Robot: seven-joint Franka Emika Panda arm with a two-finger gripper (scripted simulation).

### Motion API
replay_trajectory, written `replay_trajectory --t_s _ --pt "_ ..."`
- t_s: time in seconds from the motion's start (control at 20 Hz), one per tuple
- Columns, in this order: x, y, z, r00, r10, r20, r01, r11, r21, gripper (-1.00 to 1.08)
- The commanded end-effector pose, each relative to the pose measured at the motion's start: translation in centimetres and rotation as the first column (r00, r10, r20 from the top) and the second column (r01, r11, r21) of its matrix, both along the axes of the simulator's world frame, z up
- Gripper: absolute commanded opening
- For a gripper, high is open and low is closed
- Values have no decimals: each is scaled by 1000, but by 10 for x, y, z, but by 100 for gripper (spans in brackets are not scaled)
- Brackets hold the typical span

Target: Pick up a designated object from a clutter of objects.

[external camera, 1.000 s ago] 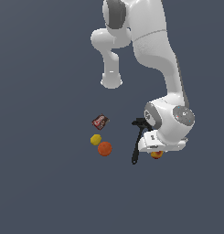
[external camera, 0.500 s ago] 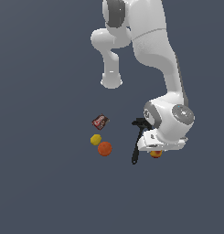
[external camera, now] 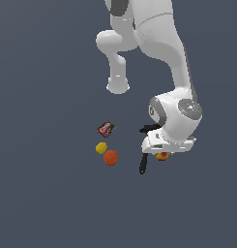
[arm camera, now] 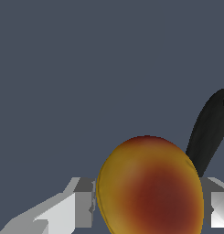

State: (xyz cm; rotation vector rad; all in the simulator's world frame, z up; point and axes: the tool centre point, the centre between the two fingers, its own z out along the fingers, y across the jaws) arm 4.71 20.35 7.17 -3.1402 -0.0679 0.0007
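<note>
Round yellow-orange fruit with a red blotch [arm camera: 150, 187] flanked by the white gripper [arm camera: 147, 208].

The fingers [arm camera: 70, 208] are seen on either side of the fruit; it is actually gripped. It is placed just beside the black hammer [external camera: 144, 157], well apart from the plain orange ball [external camera: 110, 157].

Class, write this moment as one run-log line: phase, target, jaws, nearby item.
phase: lift | target: yellow-red fruit between the gripper jaws | contact: yes | nearby: black hammer beside fruit
</note>
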Motion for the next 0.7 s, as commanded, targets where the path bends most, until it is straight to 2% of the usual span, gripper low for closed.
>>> replay_trajectory --t_s 0.0,0.65 --pt "-7 -8 14 1000 0 2 0 1000 0 -100" --pt "-56 -61 105 1000 -1 2 1 1000 -1 -100"
